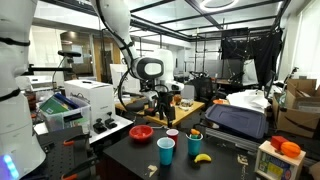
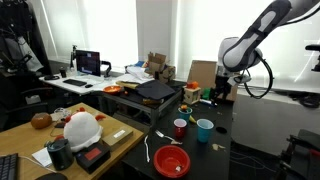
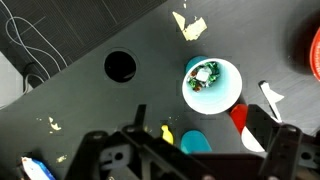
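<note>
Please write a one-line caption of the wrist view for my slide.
Open gripper hovering above a dark table with a pale cup holding something green, a blue cup and a red cup.

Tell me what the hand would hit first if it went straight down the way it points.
Probably the blue cup, which shows between the fingers of the open hand in the wrist view, with the red cup close beside it. Depth is unclear, so it might instead slip past onto the dark table.

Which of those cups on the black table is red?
The red cup in an exterior view: it alone of the cups is red. The light blue cup and dark blue cup near it are not.
</note>
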### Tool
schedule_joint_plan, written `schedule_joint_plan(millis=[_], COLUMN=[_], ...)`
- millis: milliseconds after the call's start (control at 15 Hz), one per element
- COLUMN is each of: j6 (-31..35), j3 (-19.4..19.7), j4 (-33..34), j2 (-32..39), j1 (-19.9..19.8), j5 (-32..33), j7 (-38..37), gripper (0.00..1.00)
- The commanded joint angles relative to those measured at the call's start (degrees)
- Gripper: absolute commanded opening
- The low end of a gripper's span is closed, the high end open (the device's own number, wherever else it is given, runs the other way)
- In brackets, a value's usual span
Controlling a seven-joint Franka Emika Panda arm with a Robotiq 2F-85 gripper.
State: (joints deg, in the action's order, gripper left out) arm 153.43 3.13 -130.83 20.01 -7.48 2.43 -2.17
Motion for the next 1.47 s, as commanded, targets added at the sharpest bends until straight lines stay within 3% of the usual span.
schedule_joint_plan(millis=[0, 267, 733, 1400], j6=[1.0, 1.4, 0.2, -2.2], j3=[-0.1, -1.2, -3.1, -1.5], j4=[2.7, 4.8, 9.6, 16.7], j2=[3.9, 7.3, 12.9, 20.3], j1=[-1.7, -4.5, -6.9, -3.9], j5=[-3.7, -8.9, -11.9, -8.0], j7=[2.8, 5.9, 7.8, 6.1], gripper=[1.0, 1.0, 1.0, 1.0])
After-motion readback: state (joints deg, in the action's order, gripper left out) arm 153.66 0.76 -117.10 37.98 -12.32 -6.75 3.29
